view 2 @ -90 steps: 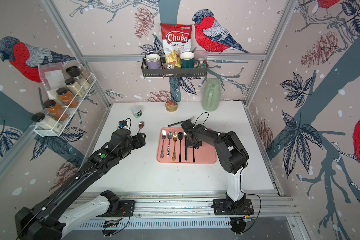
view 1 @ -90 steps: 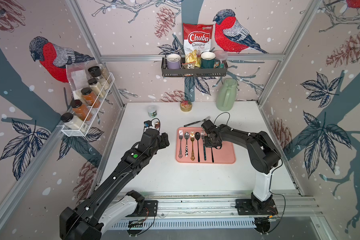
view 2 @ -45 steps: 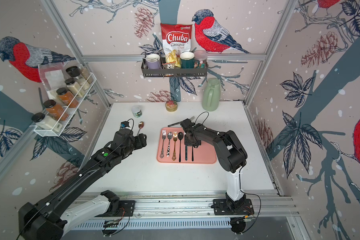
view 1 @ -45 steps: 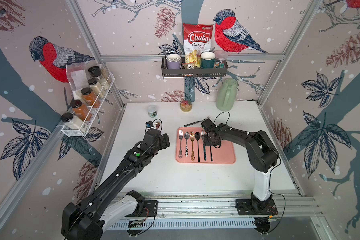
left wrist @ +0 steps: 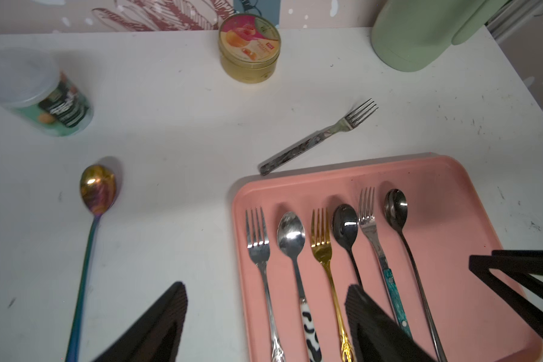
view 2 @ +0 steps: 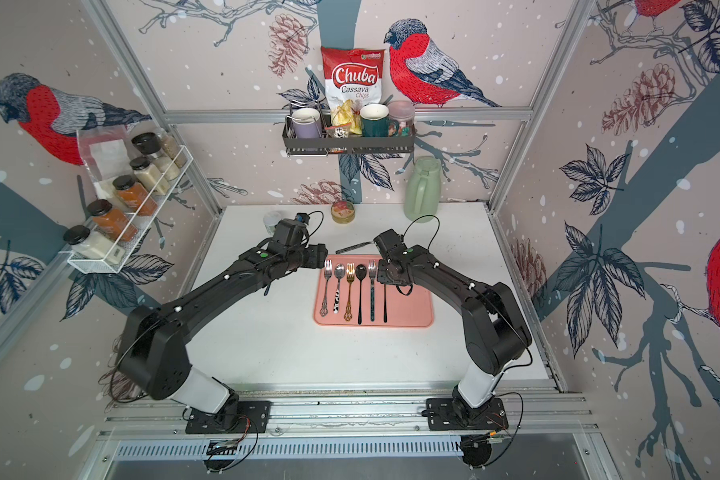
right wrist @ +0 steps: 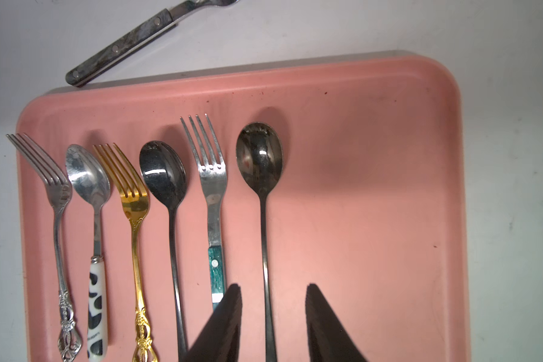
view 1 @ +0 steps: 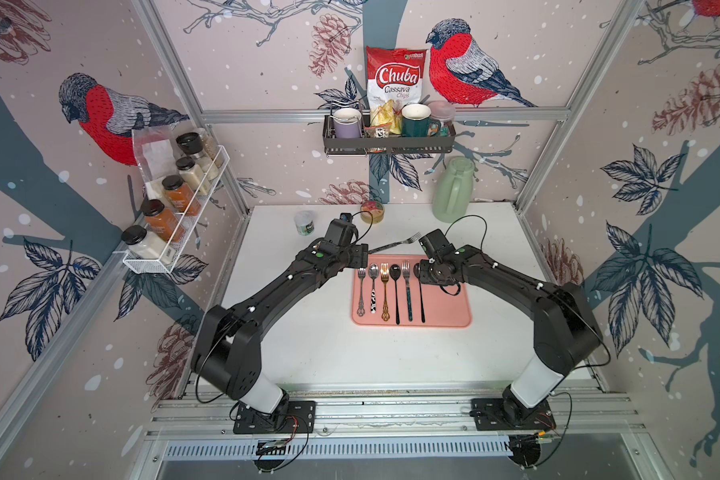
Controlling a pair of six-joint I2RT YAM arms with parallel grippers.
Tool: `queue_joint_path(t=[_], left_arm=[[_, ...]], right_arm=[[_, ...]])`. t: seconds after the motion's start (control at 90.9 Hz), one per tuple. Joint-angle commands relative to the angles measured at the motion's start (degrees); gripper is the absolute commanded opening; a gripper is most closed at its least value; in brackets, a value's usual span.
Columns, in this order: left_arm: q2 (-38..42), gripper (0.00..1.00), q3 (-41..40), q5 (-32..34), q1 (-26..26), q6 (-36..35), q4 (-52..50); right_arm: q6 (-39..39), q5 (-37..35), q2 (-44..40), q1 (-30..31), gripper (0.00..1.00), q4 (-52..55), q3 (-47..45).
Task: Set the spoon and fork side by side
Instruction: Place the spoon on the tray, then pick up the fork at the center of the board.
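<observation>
Sitting flat on the pink tray [right wrist: 373,219], the long dark spoon [right wrist: 259,153] is last in the row, just beside the teal-handled fork [right wrist: 213,188]. Right gripper [right wrist: 273,285] hovers well above its handle, fingers parted, gripping nothing. Left gripper [left wrist: 265,285] hangs wide open and empty over the tray's edge, near the rainbow spoon [left wrist: 98,188] off the tray.

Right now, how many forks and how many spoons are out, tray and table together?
Forks: 4, three on the tray, one on the table.
Spoons: 4, three on the tray, one on the table.
Total: 8.
</observation>
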State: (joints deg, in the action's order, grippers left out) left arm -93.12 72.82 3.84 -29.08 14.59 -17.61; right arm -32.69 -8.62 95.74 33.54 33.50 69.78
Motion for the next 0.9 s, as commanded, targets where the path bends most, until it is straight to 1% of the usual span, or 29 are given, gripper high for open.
queue_joint_path(t=[0.0,0.099,0.198,0.264,0.308,0.44,0.517,0.715,0.891], left_arm=[[-7.87,0.78,7.17,-4.79,-0.18,-8.95,0.40],[-16.79,0.75,17.08,-6.65,-0.19,-12.68,-4.31],[-25.98,0.70,28.67,-8.74,-0.19,-15.75,-12.68],[-32.22,0.61,36.64,-10.63,-0.19,-18.17,-17.68],[-35.67,0.57,41.35,-10.92,-0.19,-19.18,-20.85],[-43.68,0.56,52.05,-11.55,-0.19,-22.13,-26.68],[-47.21,0.57,56.79,-11.50,-0.19,-22.99,-28.53],[-53.84,0.59,65.36,-10.36,-0.12,-24.26,-32.74],[-57.21,0.59,68.10,-9.07,-0.11,-24.15,-33.69]], right_arm=[[1.12,0.27,-3.80,-0.90,0.36,-1.67,-2.81],[1.19,-0.38,-6.84,-1.36,0.36,-3.20,-5.83],[1.37,-0.87,-8.64,-1.44,0.36,-4.82,-7.94],[1.33,-0.96,-9.37,-1.52,0.36,-6.60,-9.51],[1.25,-0.67,-9.73,-1.55,0.36,-7.76,-10.59],[1.11,0.49,-10.02,-1.72,0.36,-10.13,-12.66],[1.28,0.57,-9.70,-1.81,0.35,-10.21,-12.80],[0.68,1.30,-9.91,-1.97,0.35,-11.35,-13.71],[-0.66,0.93,-11.44,-2.45,0.35,-12.28,-14.94]])
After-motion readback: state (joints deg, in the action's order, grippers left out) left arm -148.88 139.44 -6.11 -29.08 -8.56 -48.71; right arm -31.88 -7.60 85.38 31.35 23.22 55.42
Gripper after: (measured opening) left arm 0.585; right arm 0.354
